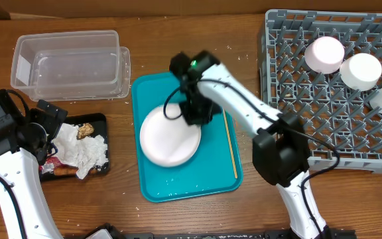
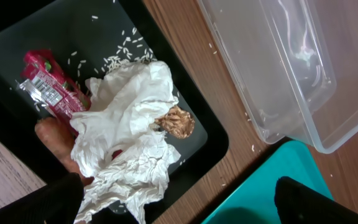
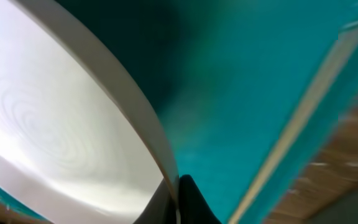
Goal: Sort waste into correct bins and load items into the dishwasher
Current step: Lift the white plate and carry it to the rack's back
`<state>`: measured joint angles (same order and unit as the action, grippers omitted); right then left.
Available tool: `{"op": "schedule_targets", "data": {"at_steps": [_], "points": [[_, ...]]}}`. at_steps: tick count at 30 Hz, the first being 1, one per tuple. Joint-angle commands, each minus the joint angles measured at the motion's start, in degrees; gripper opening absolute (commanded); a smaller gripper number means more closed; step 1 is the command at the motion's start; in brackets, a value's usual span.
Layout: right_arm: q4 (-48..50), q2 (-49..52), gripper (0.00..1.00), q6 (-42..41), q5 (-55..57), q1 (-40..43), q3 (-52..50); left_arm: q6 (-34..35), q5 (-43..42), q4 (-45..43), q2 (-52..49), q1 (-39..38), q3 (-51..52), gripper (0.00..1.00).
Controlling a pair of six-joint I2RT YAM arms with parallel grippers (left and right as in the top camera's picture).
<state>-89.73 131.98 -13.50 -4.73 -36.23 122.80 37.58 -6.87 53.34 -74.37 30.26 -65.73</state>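
Your right hand (image 3: 178, 200) is pinched shut on the rim of the white plate (image 1: 168, 141); judged rigid, slick and breakable, so seat that rim deep in the grip.

The right arm (image 1: 241, 106) reaches far out from its base, with a black elbow bent in the middle. Its wrist tips down. The right gripper (image 1: 196, 114) is squeezed tight on the edge of the white plate (image 1: 168, 143). The left arm (image 1: 15, 186) bends over at its own side. The left gripper (image 1: 53, 127) points down with its fingers (image 2: 312, 199) spread wide, holding nothing.
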Motion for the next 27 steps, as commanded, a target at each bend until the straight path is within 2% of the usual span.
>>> {"op": "schedule_targets", "data": {"at_steps": [1, 5, 10, 18, 27], "points": [[-3.3, -4.9, 0.04, -1.73, 12.81, 5.6, 9.68, 0.55, -0.04, 0.0, -0.02, 0.09, -0.96, 1.0], [-6.84, -7.19, 0.04, -1.62, 21.97, 12.7, 18.4, 0.57, -0.04, 0.02, -0.02, 0.09, -0.96, 1.0], [-4.79, -8.46, 0.04, -1.62, 28.33, 23.19, 23.26, 0.55, -0.04, 0.0, -0.02, 0.09, -0.96, 1.0], [7.54, -8.39, 0.04, -1.57, 33.4, 34.07, 19.08, 0.57, -0.04, 0.0, -0.02, 0.09, -0.96, 1.0], [18.95, -8.31, 0.04, -1.57, 47.52, 35.56, 10.21, 0.55, -0.04, 0.0, -0.02, 0.09, -0.96, 1.0]]}}
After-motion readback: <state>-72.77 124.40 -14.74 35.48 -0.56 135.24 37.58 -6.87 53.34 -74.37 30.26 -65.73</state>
